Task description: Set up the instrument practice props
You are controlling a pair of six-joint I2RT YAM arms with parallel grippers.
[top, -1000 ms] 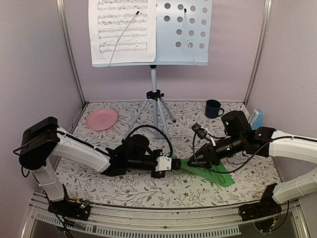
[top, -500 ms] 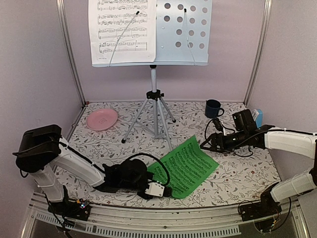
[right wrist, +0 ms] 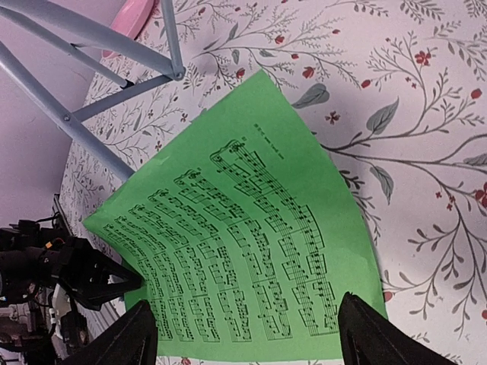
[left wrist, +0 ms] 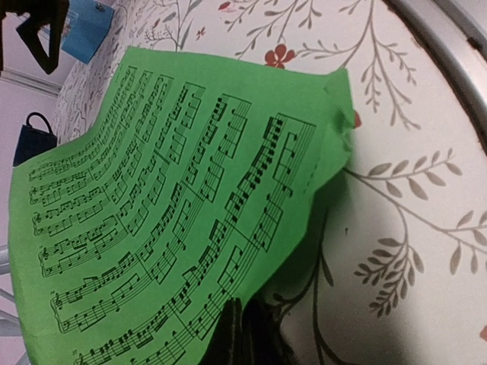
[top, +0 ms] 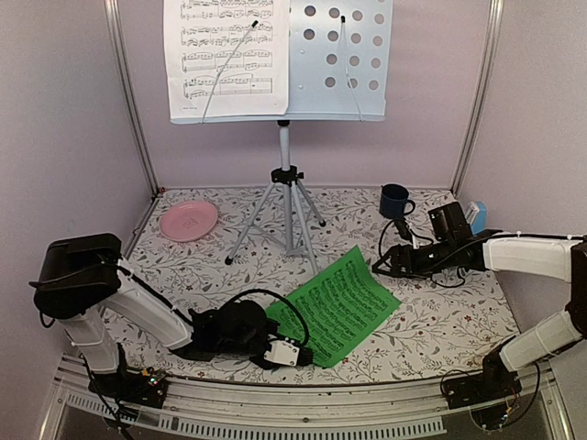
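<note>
The pale perforated music stand [top: 341,60] on its silver tripod [top: 286,197] stands at the back, with a white sheet-music page [top: 225,55] on its left half. A green sheet-music page [top: 341,302] lies curled on the table in front of the tripod. My left gripper [top: 307,354] is shut on its near edge, as the left wrist view [left wrist: 242,334] shows. My right gripper [top: 374,269] is open and empty, clear of the page's far right corner. The right wrist view shows the page [right wrist: 243,243] ahead of the spread jaws. The small blue metronome [top: 475,216] stands at the far right.
A dark blue mug [top: 394,199] stands at the back right, near my right arm. A pink plate [top: 188,220] lies at the back left. The tripod legs [right wrist: 91,34] spread just behind the green page. The metal frame rail [top: 303,417] runs along the near edge.
My right gripper has let go of the green page and drawn back to the right. My left gripper has pulled the page toward the near edge, and the page has opened out flatter.
</note>
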